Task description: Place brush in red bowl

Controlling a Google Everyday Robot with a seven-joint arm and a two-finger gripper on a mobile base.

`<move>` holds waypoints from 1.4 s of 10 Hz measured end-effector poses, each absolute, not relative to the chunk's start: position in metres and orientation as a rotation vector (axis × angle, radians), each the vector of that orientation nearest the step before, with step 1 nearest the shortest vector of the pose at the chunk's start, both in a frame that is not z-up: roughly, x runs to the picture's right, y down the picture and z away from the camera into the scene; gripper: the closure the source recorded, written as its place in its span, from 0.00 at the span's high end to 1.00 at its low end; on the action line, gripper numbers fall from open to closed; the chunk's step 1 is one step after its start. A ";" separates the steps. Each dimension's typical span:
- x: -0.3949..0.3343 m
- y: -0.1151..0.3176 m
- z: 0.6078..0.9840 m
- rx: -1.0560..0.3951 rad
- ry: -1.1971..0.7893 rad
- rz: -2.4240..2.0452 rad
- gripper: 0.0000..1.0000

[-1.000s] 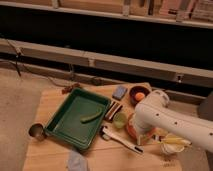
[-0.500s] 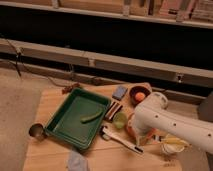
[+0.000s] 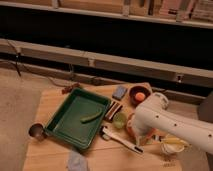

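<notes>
The brush (image 3: 121, 140) is a slim white utensil lying flat on the wooden table (image 3: 55, 102), with its wider head toward the green tray and its handle pointing to the front right. A red bowl (image 3: 129, 127) shows only as a rim, mostly hidden behind my white arm (image 3: 165, 125). My gripper (image 3: 136, 140) hangs at the arm's lower end, just above the brush's handle end and beside the red bowl.
A green tray (image 3: 62, 131) holding a green vegetable (image 3: 91, 117) fills the table's left middle. A striped brown-and-white block (image 3: 114, 110), small green cup (image 3: 119, 120), blue sponge (image 3: 120, 92), dark bowl with an orange ball (image 3: 139, 95), yellow bowl (image 3: 172, 145), metal scoop (image 3: 36, 131) and grey cloth (image 3: 77, 161) lie around.
</notes>
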State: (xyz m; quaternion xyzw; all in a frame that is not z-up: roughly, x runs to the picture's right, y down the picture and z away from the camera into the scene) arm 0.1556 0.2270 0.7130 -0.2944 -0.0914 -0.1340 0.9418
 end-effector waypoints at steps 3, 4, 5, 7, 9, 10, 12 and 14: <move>0.156 0.228 0.713 -0.602 -0.197 -0.279 0.65; 0.156 0.227 0.714 -0.601 -0.201 -0.280 0.65; 0.155 0.227 0.714 -0.602 -0.205 -0.282 0.65; 0.155 0.227 0.714 -0.603 -0.213 -0.284 0.65; 0.155 0.229 0.714 -0.605 -0.220 -0.287 0.65; 0.154 0.229 0.714 -0.605 -0.223 -0.289 0.65; 0.153 0.231 0.716 -0.608 -0.230 -0.293 0.65; 0.151 0.233 0.718 -0.610 -0.238 -0.297 0.65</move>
